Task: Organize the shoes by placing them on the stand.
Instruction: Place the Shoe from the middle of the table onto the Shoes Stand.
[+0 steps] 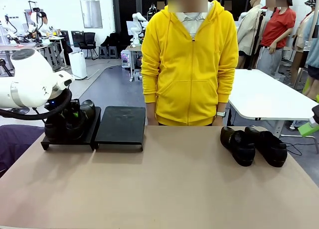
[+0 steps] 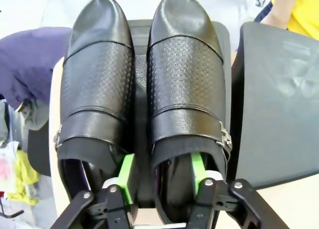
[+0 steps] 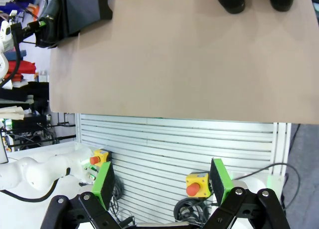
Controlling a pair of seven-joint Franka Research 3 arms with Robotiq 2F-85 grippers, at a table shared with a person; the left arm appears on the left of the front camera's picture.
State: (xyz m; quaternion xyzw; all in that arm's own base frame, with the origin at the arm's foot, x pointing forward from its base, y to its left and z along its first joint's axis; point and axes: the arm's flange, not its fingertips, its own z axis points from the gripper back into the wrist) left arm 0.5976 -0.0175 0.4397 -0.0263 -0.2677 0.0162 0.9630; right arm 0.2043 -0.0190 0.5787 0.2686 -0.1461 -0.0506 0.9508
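Left claw [image 2: 161, 163] sits low over the stand's left panel [image 2: 138, 29], its green pads apart. One pad is down inside the collar of the shoe nearer the empty panel [image 2: 187, 74]. The other is in the gap beside the neighbouring shoe [image 2: 97, 74]. The collar wall runs between the pads, and neither seems to press on it, so I'd call the grip let go. Both shoes lie side by side on that panel, toes pointing away from the claw. The right panel [image 1: 121, 123] is bare, and the other pair [image 1: 254, 145] waits on the surface [image 1: 164, 189] well off to the right. Right claw [image 3: 163, 179] hangs off the surface's near edge, fingers wide apart, gripping nothing.

What worries me is the way out. If the arm pulls away at an angle, the pad inside the shoe could hook the collar and drag the shoe back off the tilted panel. The outer pad could also shove the neighbour askew. A straight lift looks safest. After that, a careless placement on the right panel could jostle the stand and unsettle the two already seated.
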